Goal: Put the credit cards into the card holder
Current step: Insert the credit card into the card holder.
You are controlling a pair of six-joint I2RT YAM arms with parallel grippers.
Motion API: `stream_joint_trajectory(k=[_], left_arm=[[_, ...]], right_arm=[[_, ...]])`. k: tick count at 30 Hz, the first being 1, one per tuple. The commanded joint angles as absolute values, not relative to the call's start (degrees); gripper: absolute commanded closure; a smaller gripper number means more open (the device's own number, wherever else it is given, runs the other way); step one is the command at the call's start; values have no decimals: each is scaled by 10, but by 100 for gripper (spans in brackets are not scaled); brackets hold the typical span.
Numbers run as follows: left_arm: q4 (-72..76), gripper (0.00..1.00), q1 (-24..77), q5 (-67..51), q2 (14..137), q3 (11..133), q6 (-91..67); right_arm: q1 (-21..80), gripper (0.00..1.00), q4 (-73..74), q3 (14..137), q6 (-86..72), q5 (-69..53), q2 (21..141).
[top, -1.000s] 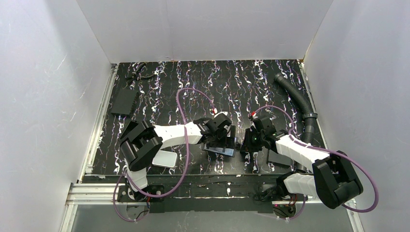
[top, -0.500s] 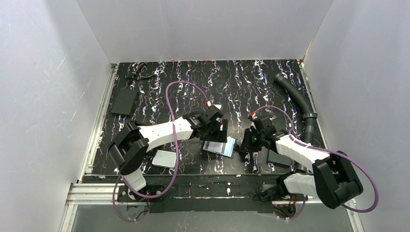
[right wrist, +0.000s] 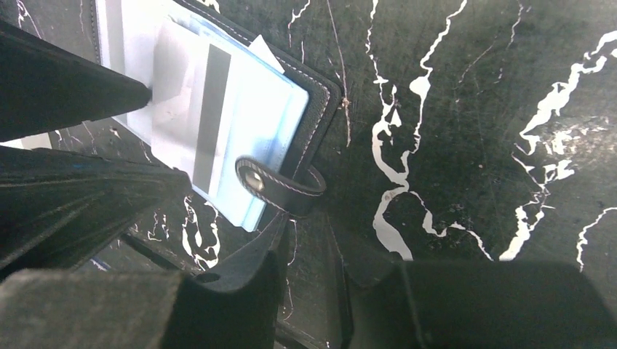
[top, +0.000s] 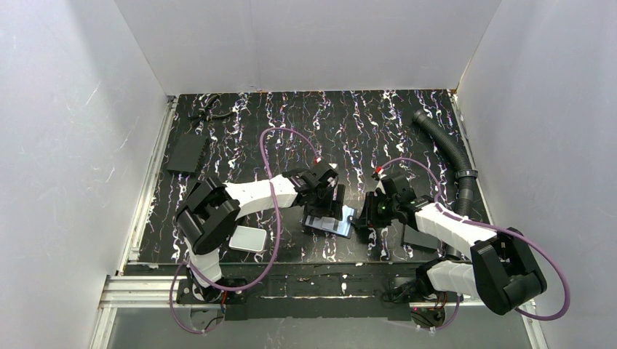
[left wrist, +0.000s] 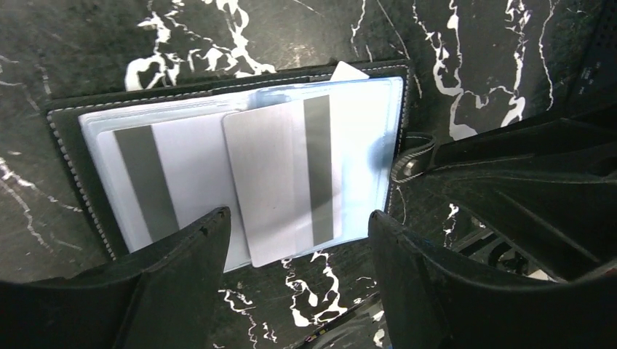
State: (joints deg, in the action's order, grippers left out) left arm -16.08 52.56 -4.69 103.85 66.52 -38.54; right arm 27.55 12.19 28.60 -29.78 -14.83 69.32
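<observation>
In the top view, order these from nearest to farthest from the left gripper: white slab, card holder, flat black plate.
1. The card holder, directly under the left gripper.
2. The white slab, toward the near left edge.
3. The flat black plate, at the far left.

**Surfaces & finishes, seen from my end**

Card holder [left wrist: 182, 89]: black leather-look cover, fine-grained, matt, w/ pale stitching round the edge. Its pockets [left wrist: 367, 145] are clear bluish plastic, glossy. Credit cards [left wrist: 269, 182]: smooth silver-grey, satin, each w/ a darker matt stripe. Snap tab [right wrist: 291, 195]: same stitched material, w/ a stud [right wrist: 254, 177] I'd call metal. Tabletop [left wrist: 473, 43]: black, white marble-like veins, slight sheen. Left gripper [left wrist: 298, 243]: fingers [left wrist: 451, 291] matt black plastic. Arm shells [top: 255, 195] look like glossy white plastic; hose [top: 444, 142] is ribbed black plastic.
</observation>
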Motion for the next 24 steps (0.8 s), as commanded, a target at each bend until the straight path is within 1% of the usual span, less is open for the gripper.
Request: stream_joint_trajectory(k=[1, 4, 11, 16, 24], left_arm=[[-143, 33, 526, -82, 1057, 677, -390], [-122, 34, 526, -93, 1054, 673, -395], [-72, 35, 528, -133, 1058, 669, -414], [-35, 34, 530, -173, 1068, 655, -441], [-29, 32, 532, -183, 1075, 658, -436]], right_arm=[[278, 69, 102, 296, -299, -159, 689], [278, 69, 100, 294, -300, -159, 692], [278, 69, 91, 293, -302, -161, 701], [279, 69, 90, 294, -303, -159, 701], [279, 69, 97, 298, -299, -155, 700]])
